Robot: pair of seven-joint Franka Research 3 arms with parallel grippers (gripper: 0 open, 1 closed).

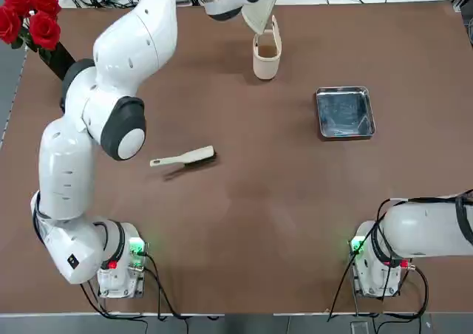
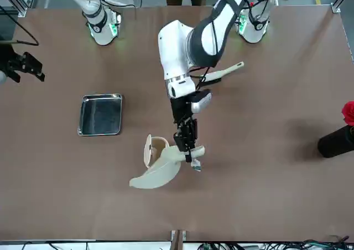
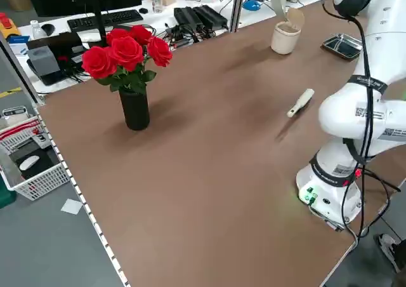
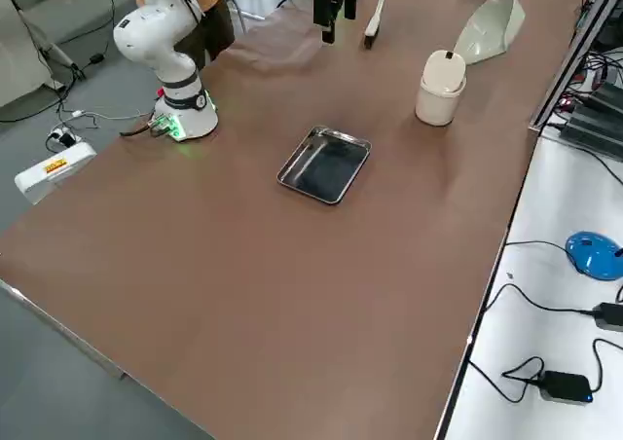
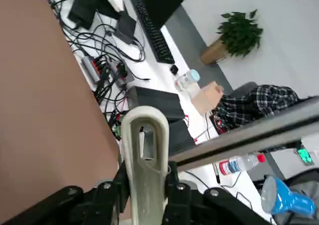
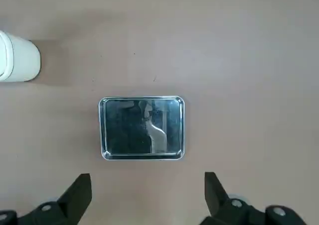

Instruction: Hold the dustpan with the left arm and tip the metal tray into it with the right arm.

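In the top view, the left gripper is hiding; its jaws are pinching the dustpan handle. The right gripper, jaws spread, is hovering over the metal tray, lying toward twelve o'clock.

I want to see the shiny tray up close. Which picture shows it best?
The right wrist view: the metal tray fills the middle, seen straight from above between the open right gripper fingers. The top, front and right side views show it smaller; the left side view shows just a far sliver; the left wrist view misses it.

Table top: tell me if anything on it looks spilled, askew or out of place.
Nothing stands out. The metal tray sits flat and square, the hand brush lies on its side, and the cup stands upright. The dustpan is tilted only because the left gripper holds its handle.
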